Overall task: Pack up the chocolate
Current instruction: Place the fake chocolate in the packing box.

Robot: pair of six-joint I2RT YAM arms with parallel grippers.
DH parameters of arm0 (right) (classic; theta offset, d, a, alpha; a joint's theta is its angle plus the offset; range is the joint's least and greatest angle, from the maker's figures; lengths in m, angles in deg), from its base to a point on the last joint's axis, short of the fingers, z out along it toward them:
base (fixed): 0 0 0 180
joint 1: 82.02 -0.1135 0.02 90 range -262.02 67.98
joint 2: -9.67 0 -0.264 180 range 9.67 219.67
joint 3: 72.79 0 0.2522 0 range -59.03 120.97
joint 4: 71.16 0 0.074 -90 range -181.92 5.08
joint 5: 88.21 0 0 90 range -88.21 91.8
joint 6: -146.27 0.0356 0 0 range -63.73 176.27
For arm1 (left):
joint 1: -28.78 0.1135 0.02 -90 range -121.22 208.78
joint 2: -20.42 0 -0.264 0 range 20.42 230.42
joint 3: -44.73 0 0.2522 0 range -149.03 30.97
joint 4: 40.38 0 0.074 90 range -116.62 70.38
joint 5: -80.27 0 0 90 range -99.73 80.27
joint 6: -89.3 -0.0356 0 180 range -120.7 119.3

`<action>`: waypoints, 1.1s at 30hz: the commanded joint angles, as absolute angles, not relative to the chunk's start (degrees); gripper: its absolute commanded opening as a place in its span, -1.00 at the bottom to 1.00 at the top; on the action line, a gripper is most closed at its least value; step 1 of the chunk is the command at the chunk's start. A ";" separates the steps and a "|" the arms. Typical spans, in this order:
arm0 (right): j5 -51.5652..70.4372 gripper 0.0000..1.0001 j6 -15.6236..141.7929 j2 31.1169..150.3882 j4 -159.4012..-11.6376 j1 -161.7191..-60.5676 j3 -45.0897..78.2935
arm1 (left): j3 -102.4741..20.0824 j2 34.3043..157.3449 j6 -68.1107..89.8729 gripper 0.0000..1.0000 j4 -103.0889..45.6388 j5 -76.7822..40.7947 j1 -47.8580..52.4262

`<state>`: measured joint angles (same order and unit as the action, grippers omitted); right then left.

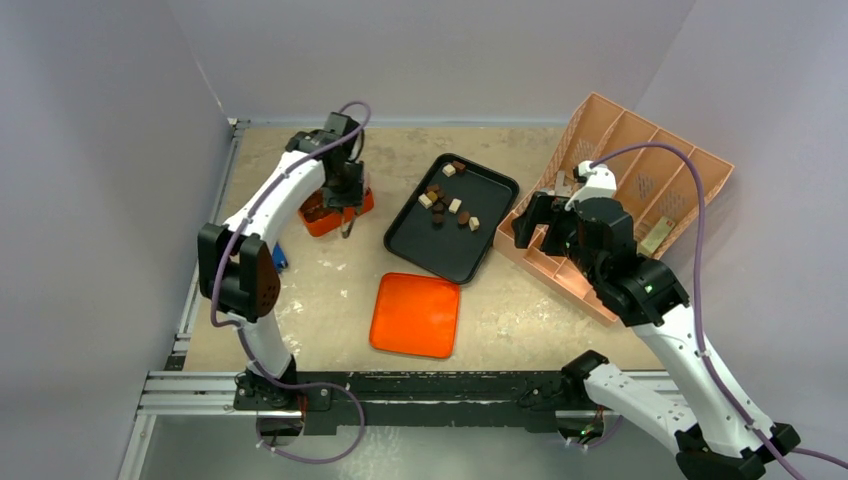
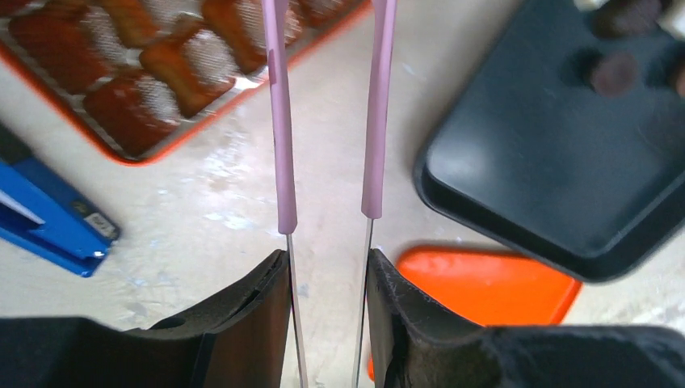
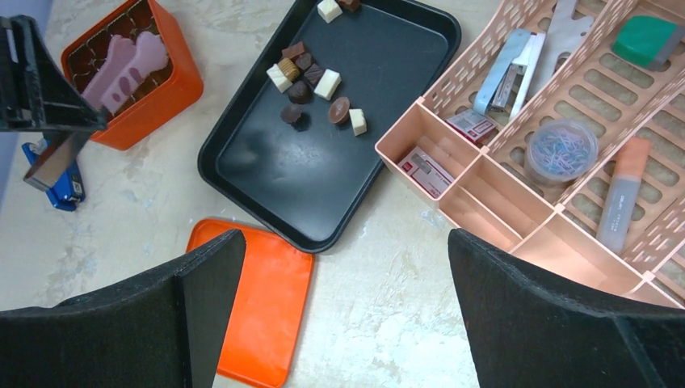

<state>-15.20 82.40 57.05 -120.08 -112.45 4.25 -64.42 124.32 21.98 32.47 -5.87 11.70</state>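
Note:
Several chocolate pieces (image 1: 445, 200), dark brown, mid brown and cream-white, lie in the far half of the black tray (image 1: 470, 250); they also show in the right wrist view (image 3: 311, 81). The orange compartmented box (image 1: 322, 217) stands left of the tray. My left gripper (image 1: 345, 200) is over the box's right side, shut on pink-sleeved metal tongs (image 2: 283, 121). The tong tips reach over the box (image 3: 137, 73); I cannot tell whether they hold a piece. My right gripper (image 1: 535, 225) is open and empty, held above the table right of the tray (image 3: 346, 236).
The flat orange lid (image 1: 415, 315) lies in front of the tray. A peach organizer (image 1: 640, 190) with stationery leans at the right, close to my right arm. A blue stapler (image 1: 279, 258) lies left of the box, by my left arm.

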 commanded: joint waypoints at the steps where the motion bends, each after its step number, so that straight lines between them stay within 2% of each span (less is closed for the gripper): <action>1: -15.74 0.95 83.09 55.57 -118.11 -112.73 5.75 | -68.12 121.99 20.63 -0.28 33.75 -7.33 5.78; 17: -15.79 0.95 83.25 54.27 -118.81 -112.69 5.24 | -69.40 127.02 21.27 -0.28 32.25 -12.43 -5.45; 33: -15.79 0.95 82.73 54.19 -119.00 -112.69 5.12 | -71.28 135.37 20.83 -0.28 29.06 -15.06 -8.04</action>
<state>-15.22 82.64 54.88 -120.19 -112.45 4.25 -68.18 134.87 21.58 31.38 -14.07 -7.79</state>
